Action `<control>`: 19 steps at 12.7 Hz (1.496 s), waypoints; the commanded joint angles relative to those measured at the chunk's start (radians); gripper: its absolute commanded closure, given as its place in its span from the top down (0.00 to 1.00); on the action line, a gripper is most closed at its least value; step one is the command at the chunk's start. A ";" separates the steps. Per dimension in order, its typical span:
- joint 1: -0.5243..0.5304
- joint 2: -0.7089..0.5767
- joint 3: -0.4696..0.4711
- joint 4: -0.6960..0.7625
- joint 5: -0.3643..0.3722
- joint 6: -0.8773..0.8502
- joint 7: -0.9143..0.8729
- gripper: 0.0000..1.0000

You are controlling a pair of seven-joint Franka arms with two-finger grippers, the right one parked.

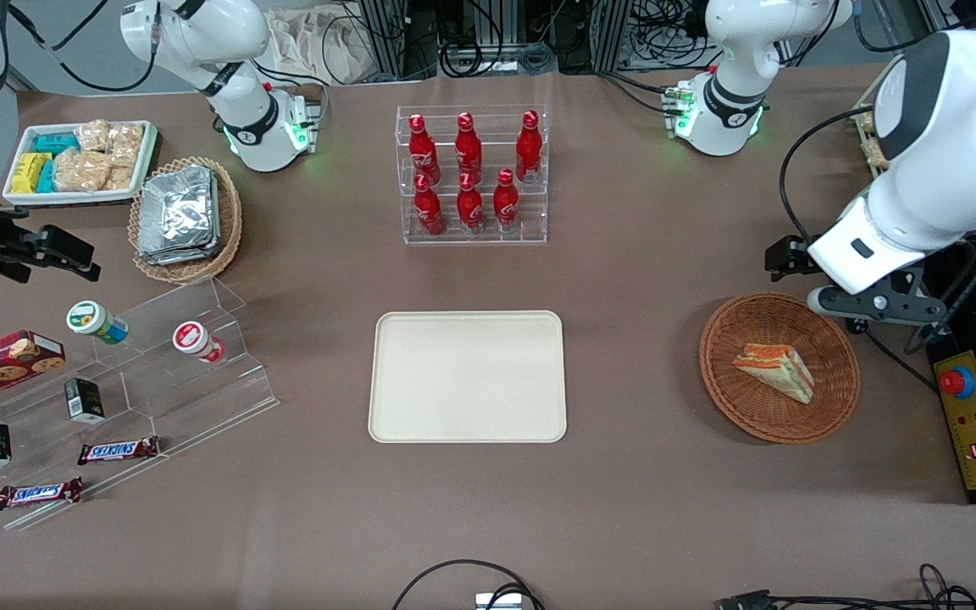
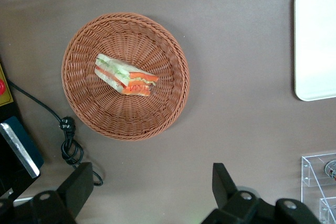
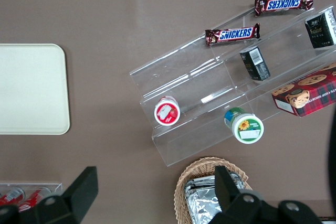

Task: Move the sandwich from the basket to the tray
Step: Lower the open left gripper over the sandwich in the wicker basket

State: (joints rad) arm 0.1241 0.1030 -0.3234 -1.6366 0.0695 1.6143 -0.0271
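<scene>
The sandwich (image 1: 776, 369), a clear-wrapped wedge with orange, red and green filling, lies in the reddish-brown wicker basket (image 1: 725, 339) toward the working arm's end of the table. It also shows in the left wrist view (image 2: 126, 75), lying in the middle of the basket (image 2: 84, 98). The cream tray (image 1: 468, 377) is bare at the table's middle, and its corner shows in the left wrist view (image 2: 315, 40). My left gripper (image 1: 786, 257) hangs high above the table, farther from the front camera than the basket. It is open wide and empty (image 2: 149, 182).
A yellow control box with a red button (image 1: 971, 415) and a black cable (image 2: 68, 140) lie beside the basket. A rack of red bottles (image 1: 473, 174) stands farther back than the tray. A tan basket of foil packets (image 1: 185, 216), a white snack tray (image 1: 77, 161) and an acrylic stand (image 1: 149, 373) lie toward the parked arm's end.
</scene>
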 commanded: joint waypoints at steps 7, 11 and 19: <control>-0.001 0.075 -0.002 0.095 0.027 -0.059 -0.002 1.00; 0.006 0.066 0.003 0.011 0.042 0.004 -0.164 1.00; 0.064 0.024 0.017 -0.270 0.042 0.274 -0.594 1.00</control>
State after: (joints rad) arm 0.1479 0.1756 -0.3047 -1.8036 0.0982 1.8143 -0.5478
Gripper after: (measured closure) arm 0.000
